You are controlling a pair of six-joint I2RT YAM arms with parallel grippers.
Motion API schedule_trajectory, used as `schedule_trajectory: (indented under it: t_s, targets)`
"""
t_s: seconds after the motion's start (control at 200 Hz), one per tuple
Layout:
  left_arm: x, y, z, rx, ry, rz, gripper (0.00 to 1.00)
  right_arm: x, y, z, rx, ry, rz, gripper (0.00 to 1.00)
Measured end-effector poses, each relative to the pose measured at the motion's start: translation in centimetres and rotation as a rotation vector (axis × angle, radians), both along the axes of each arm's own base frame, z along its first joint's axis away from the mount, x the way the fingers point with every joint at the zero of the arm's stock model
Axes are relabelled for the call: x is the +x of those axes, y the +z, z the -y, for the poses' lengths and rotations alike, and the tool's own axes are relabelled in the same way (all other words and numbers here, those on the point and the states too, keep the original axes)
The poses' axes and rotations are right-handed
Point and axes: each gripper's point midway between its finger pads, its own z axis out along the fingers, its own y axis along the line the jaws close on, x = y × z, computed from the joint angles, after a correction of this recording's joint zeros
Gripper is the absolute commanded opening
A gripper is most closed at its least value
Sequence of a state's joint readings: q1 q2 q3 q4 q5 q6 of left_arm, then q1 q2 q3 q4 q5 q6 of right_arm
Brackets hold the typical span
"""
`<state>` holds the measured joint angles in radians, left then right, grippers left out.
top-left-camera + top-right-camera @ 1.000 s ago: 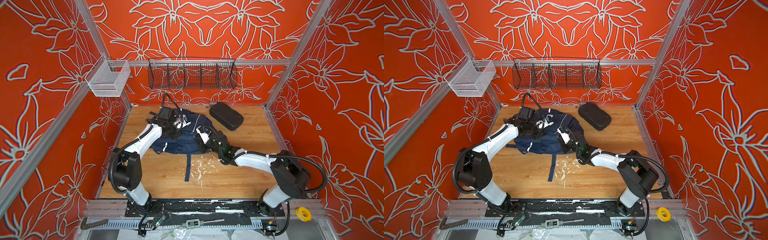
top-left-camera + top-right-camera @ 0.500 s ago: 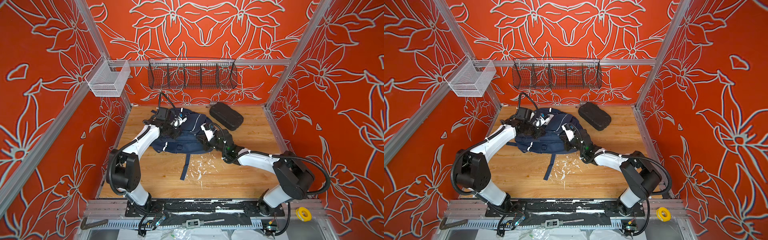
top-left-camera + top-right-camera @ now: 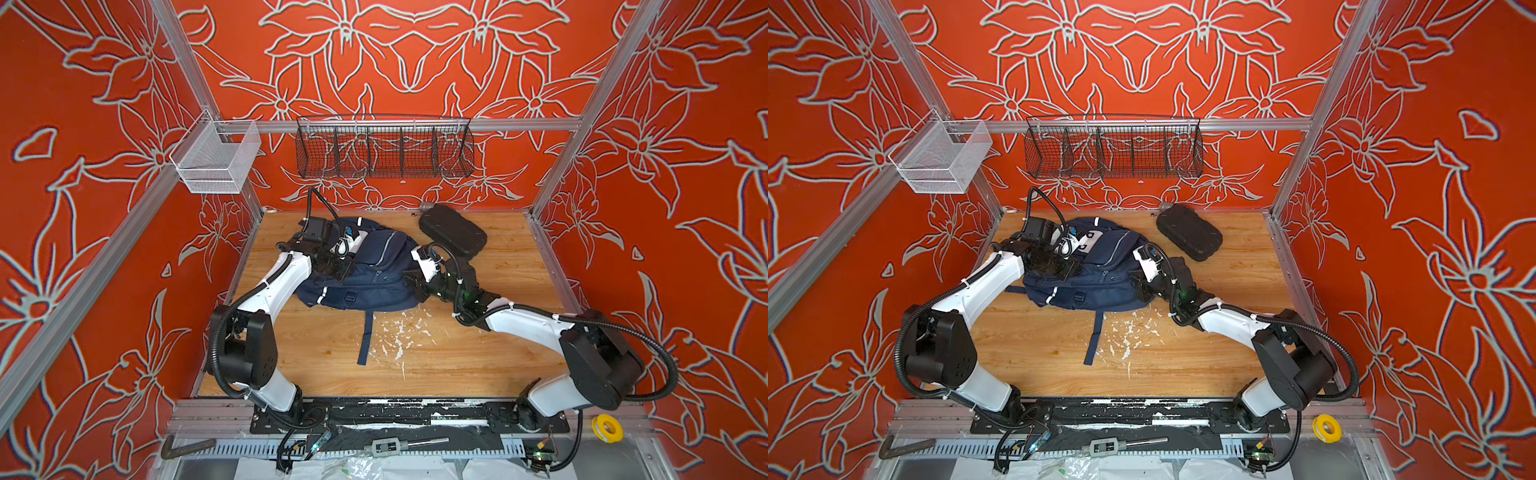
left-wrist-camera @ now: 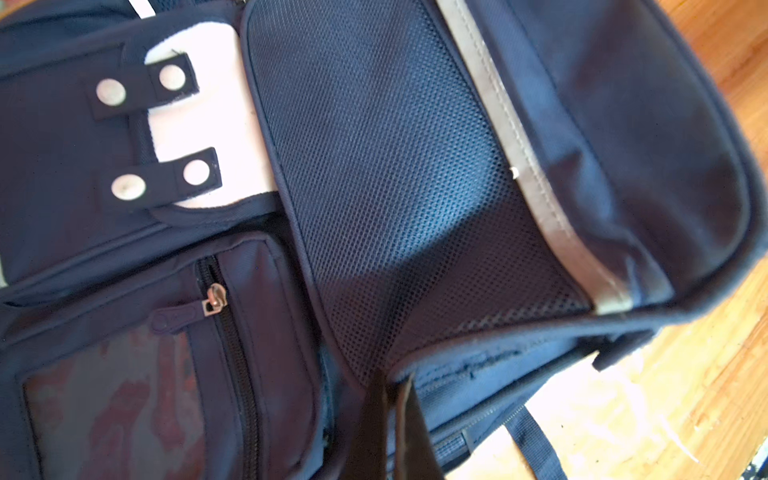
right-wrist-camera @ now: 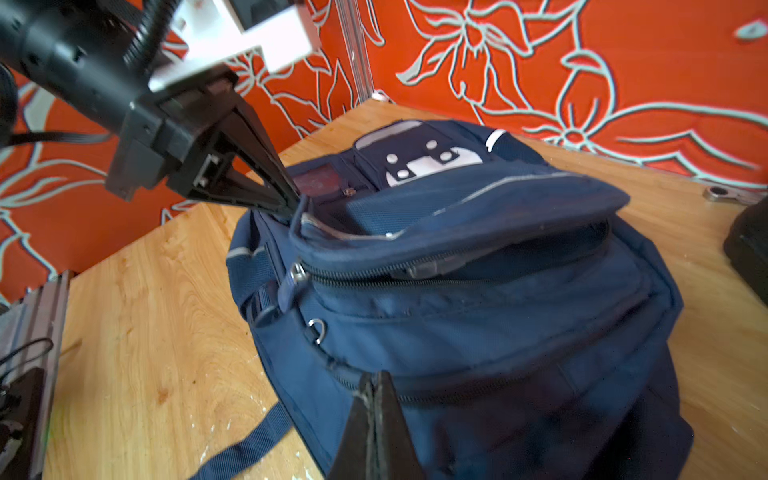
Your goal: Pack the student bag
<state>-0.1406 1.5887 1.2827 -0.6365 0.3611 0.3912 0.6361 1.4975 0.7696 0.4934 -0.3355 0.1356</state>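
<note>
Student bag (image 3: 365, 286): navy, lying toward the back of the wooden table (image 3: 457, 357), between both arms
Strap (image 3: 365, 340): trails from the bag toward the table's front edge
Left gripper (image 5: 293, 203): fingers pinched together on the rim of the bag's raised front flap
Right gripper (image 5: 372, 388): fingers pressed together, tips against the bag's side by a zip; whether fabric is caught, cannot tell
Black case (image 3: 453, 235): just beside the bag, at the back right

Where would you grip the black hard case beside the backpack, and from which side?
Across its short width at mid-length, from straight above, probably: the black hard case lies flat on the wooden table beside the navy backpack, long sides exposed.
</note>
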Motion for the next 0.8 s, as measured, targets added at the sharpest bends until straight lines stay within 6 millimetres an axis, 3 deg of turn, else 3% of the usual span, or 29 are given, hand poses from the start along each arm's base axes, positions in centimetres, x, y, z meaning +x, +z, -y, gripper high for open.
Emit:
schedule_trajectory:
  t_s: [0.05,0.15,0.27,0.42,0.55,0.706,0.801]
  targets:
    - [0.0,0.1,0.0,-0.010,0.013,-0.010,0.14,-0.3,-0.3,-0.1,-0.013,0.021,-0.006,0.10]
    - [-0.4,0.5,0.2,-0.039,0.038,-0.027,0.12,-1.6,-0.6,-1.2,-0.043,0.083,-0.016,0.25]
    - [-0.9,2.1,0.8,-0.080,0.048,-0.010,0.11,-3.5,0.1,-3.1,-0.039,0.147,-0.014,0.31]
    - [-1.5,3.3,1.8,-0.095,0.013,0.019,0.31,-4.8,0.8,-4.6,-0.022,0.158,-0.022,0.33]
    - [-2.6,2.6,3.1,-0.025,-0.109,0.056,0.36,-4.1,0.2,-4.4,-0.017,0.080,-0.064,0.33]
    - [-5.3,-0.2,4.3,0.115,-0.337,0.139,0.45,-3.3,-0.6,-3.8,-0.017,-0.010,-0.095,0.36]
    - [-5.0,-1.4,4.0,0.184,-0.412,0.195,0.50,-3.1,-0.7,-3.6,-0.015,-0.034,-0.100,0.39]
